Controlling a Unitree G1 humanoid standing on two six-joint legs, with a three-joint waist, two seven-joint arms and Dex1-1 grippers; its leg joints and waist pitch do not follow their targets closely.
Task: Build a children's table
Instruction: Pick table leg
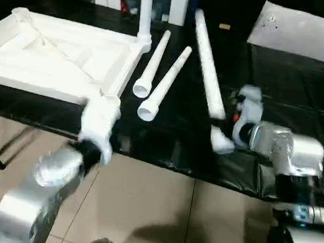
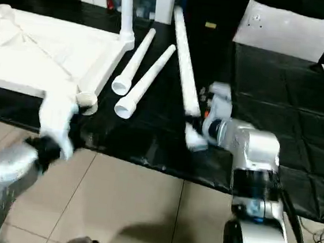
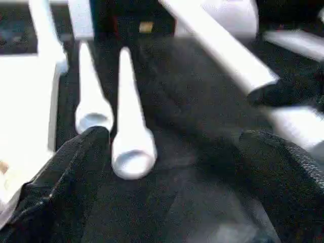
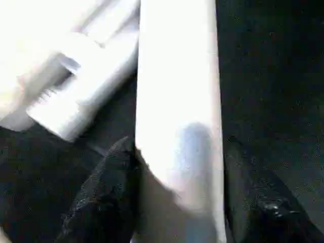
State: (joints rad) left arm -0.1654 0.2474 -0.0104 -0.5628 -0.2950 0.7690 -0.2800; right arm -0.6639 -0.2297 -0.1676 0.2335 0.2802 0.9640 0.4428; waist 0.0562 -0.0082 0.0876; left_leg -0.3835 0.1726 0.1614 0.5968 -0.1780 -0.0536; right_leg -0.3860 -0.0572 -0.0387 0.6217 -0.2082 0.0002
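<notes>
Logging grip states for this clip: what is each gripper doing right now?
Left gripper: open, holding nothing, near two loose legs.
Right gripper: closed on the long white leg.

White table top (image 1: pixel 58 58) and white legs (image 1: pixel 165 82) on black cloth (image 1: pixel 281 87); black-fingered end effectors.

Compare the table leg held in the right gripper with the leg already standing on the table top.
The held leg is held slanted in the air above the black tabletop, clamped in the right gripper; the standing leg rises upright from the table top. The held leg is unattached; the standing leg sits in a corner socket. Both are white, round and long.
</notes>
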